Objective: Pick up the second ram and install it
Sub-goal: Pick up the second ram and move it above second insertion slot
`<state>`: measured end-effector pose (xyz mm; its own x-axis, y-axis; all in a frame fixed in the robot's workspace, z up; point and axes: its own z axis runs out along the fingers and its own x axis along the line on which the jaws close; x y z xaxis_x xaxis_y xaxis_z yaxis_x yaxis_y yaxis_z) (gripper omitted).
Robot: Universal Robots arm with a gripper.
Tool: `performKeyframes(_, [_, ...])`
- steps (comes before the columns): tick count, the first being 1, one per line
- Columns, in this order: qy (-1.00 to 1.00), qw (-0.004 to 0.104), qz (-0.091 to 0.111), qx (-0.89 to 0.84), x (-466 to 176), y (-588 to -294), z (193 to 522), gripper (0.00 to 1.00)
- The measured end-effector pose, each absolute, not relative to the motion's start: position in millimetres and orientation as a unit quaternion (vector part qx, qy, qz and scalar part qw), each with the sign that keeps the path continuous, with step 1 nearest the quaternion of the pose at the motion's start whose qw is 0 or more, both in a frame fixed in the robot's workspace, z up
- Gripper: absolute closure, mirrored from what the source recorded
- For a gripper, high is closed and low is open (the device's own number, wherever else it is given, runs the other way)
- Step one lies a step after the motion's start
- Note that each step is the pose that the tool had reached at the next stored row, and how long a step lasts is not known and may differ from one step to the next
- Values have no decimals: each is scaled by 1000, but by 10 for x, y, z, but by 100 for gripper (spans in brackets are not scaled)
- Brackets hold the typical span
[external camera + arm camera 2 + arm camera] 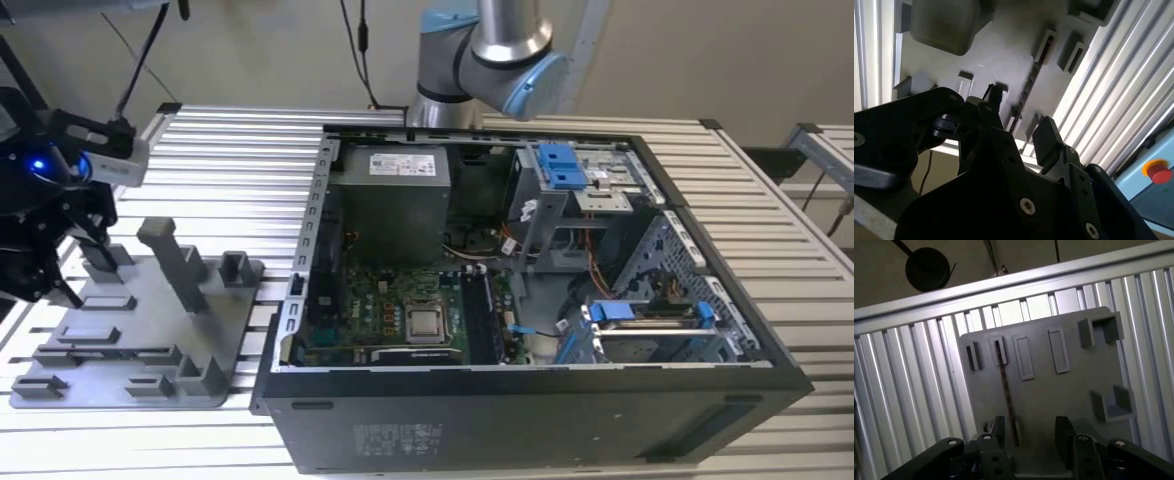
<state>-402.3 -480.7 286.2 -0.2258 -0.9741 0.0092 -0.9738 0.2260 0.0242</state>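
Ribbed aluminium counter [240, 130] runs under everything, with a plain beige wall [694, 60] behind. The open computer case [534, 400] sits mid-counter, and the grey fixture tray [147, 345] lies at nine o'clock from it in the exterior view. Work looks to be at the pick-up step: in the first wrist view the gripper [1031, 432] hovers over the tray, fingers [1064, 432] about half open and holding nothing. The second ram [1007, 390] stands on edge in its tray slot, its near end between them. A clean grasp likely calls for squaring up on its flat faces
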Motion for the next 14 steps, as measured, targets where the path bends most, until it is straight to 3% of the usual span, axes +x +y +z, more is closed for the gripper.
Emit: performKeyframes(14, [-783, 11, -6, 622, -4024, -4807, 2761, 46])
